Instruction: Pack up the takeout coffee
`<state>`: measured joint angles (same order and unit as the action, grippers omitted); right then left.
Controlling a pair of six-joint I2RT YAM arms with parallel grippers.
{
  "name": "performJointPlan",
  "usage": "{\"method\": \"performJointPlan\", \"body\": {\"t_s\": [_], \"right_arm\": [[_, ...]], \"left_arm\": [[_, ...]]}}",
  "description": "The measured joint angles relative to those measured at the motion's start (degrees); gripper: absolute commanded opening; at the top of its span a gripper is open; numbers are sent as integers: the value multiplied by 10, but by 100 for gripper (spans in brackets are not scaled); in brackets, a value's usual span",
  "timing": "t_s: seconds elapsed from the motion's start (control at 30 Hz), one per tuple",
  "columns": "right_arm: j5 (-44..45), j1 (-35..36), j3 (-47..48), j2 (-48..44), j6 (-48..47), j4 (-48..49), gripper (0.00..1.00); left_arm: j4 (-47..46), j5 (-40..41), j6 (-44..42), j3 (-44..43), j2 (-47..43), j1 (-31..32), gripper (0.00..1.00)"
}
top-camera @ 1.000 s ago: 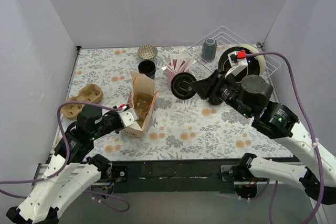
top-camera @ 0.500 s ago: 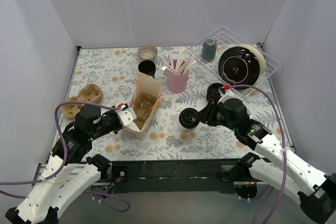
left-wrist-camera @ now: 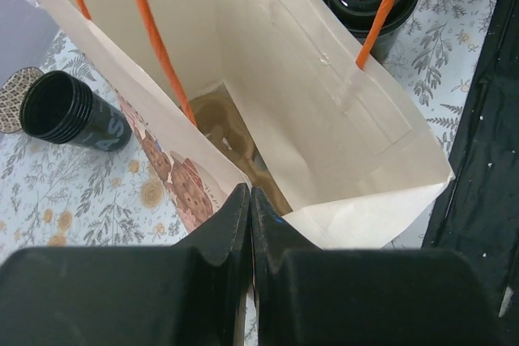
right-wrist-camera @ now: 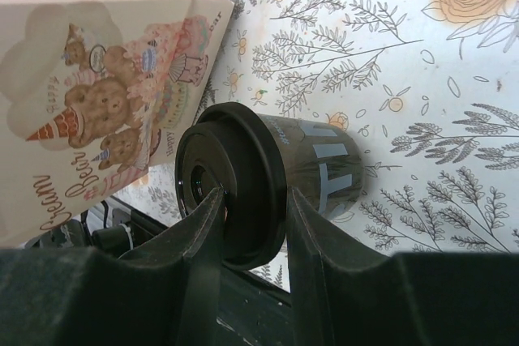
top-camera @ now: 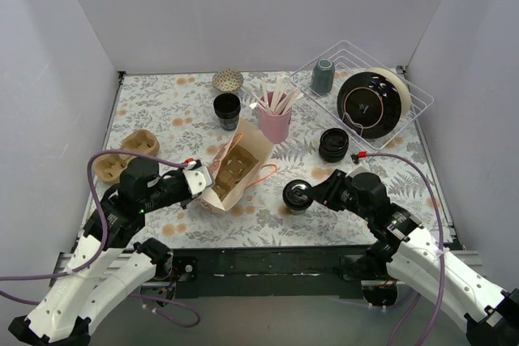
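On the outside of the paper bag [right-wrist-camera: 89, 119], cartoon bears, cakes and an ice-cream cone are printed above cursive writing in which only "Bear" can be made out with any confidence. Pale block lettering is carried on the side of the takeout coffee [right-wrist-camera: 312, 169], but too little of it is shown to be read.

The left gripper [left-wrist-camera: 250, 216] is pressed fully closed, with the near rim of the bag pinched between its fingers. The right gripper [right-wrist-camera: 255, 200] is held part-way open and clamped on the coffee, one finger on each side of the glossy black lid. The coffee is found just to the right of the bag's mouth, near the front of the table [top-camera: 357, 200]; whether it is resting on the cloth cannot be told.

The bag is tilted with its mouth gaping towards the coffee, and a tan moulded insert [left-wrist-camera: 227, 131] is seen at its bottom. Sticks are held in a pink cup [top-camera: 276, 125]. A grey-blue tumbler [top-camera: 322, 76] and a black round dish [top-camera: 371, 103] are kept in a wire rack [top-camera: 418, 107]. A lidless black cup [top-camera: 227, 109] is stood behind the bag.
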<state>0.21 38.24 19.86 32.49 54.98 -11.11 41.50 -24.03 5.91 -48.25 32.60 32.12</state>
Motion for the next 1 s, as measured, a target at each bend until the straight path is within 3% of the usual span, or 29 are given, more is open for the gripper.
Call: {"method": "performJointPlan", "body": {"t_s": [0.1,0.23,0.47,0.7,1.0], "right_arm": [[15,0,2,-10,5,-19,57],[31,0,25,-6,2,-66,66],[53,0,156,24,-41,-181,65],[64,0,386,105,-163,-259,65],[-61,0,601,301,-358,-256,65]], "left_arm": [[-5,-8,3,0,2,0,4],[-13,-11,10,0,5,0,0],[-25,-19,12,0,7,0,0],[-40,-36,-11,0,29,0,0],[-77,-45,-31,0,62,0,0]]}}
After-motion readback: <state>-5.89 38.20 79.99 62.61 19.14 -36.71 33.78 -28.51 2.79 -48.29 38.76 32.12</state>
